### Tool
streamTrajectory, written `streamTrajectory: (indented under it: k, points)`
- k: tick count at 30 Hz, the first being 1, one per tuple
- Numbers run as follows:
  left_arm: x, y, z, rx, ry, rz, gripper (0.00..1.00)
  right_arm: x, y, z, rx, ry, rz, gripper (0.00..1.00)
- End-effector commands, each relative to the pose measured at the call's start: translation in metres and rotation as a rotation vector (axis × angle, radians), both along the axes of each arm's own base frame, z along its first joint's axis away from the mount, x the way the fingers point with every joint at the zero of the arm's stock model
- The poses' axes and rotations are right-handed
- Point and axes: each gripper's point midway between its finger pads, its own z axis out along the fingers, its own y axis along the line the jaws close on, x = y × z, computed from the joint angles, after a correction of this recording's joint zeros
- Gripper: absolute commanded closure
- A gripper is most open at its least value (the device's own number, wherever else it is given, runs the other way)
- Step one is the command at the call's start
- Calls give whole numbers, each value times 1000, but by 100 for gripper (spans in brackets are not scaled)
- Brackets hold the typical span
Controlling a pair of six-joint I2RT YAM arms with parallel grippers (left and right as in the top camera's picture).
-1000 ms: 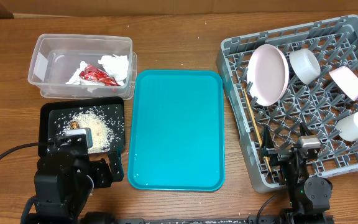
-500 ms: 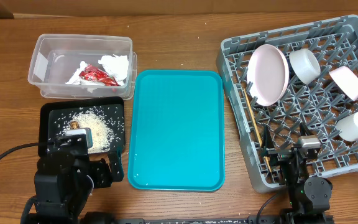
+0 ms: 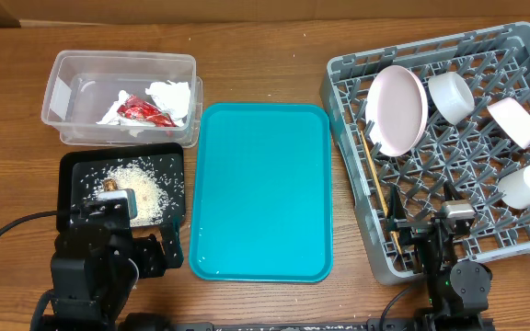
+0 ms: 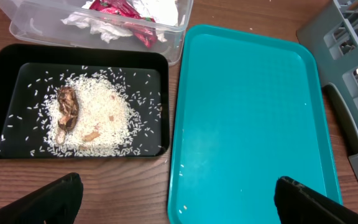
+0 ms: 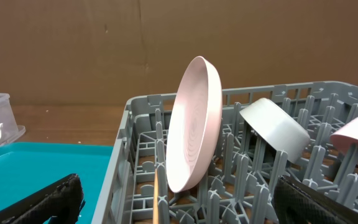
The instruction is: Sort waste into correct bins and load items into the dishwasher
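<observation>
Nothing had shifted since the earlier frames; both arms and every item lay as before. The teal tray [image 3: 260, 188] sat mid-worktop [image 3: 265, 37]. Left of it, by its far corner, the tub [image 3: 122, 57] held the napkins [image 3: 171, 95] and the wrapper [image 3: 141, 110]. Left of it and nearer, the black tray [image 3: 74, 170] held the rice [image 3: 136, 184] and the scrap [image 4: 66, 112]. Right of the teal tray, the rack [image 3: 339, 74] carried the plate [image 3: 397, 110] on edge and three smaller dishes [image 3: 451, 95] further right. The chopsticks [image 3: 375, 184] lay along the side nearest the teal tray. The left tool [image 4: 179, 205] hovered over the black tray's near right corner, spread wide and empty. The right tool [image 5: 179, 202] hung over the rack's near edge, equally spread and empty.
</observation>
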Motion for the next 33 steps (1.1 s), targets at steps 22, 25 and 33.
streamTrajectory:
  k: [22,25,33]
  points:
    - [18,0,-22,4,-143,-2,0,0,-2,-2,-4,-3,-12,0]
    - [33,-2,-22,-9,-266,-6,0,0,-2,-2,-4,-3,-12,0]
    - [56,-17,-11,1,-587,-106,0,0,-2,-2,-4,-3,-12,0]
